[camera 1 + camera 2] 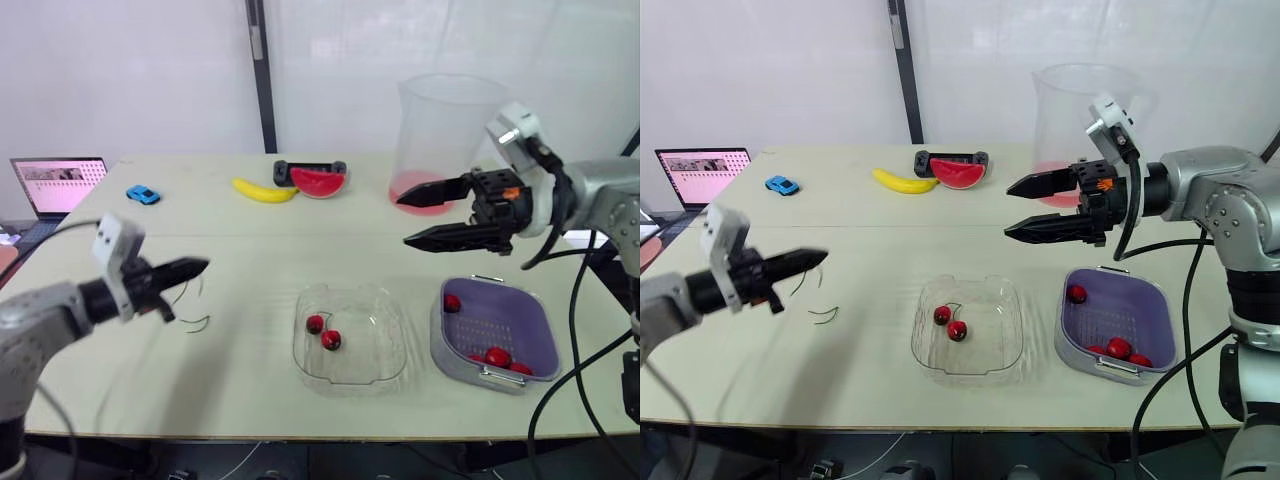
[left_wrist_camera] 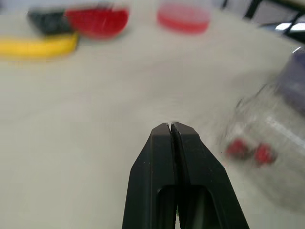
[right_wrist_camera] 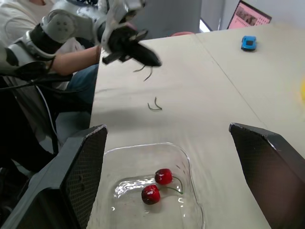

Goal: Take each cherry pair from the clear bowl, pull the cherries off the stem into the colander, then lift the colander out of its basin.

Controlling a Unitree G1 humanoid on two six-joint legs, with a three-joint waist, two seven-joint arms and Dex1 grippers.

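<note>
A clear bowl (image 1: pixel 390 312) at the table's front centre holds one cherry pair (image 1: pixel 322 332) still joined by its stem. To its right the purple colander (image 1: pixel 545 322) sits in its grey basin, with four loose cherries (image 1: pixel 497 356) inside. My right gripper (image 1: pixel 402 220) hangs open, high over the table behind the bowl and colander, with nothing in it. My left gripper (image 1: pixel 200 268) is shut above the table's left side. A bare green stem lies on the table near it. Another stem hangs from its fingers.
At the back stand a tall clear pitcher (image 1: pixel 440 130) with pink liquid, a watermelon slice (image 1: pixel 318 182), a banana (image 1: pixel 262 190), a black controller (image 1: pixel 310 167) and a blue toy car (image 1: pixel 142 194). A laptop (image 1: pixel 58 185) sits at the far left. A seated person (image 3: pixel 28 19) is beyond the left edge.
</note>
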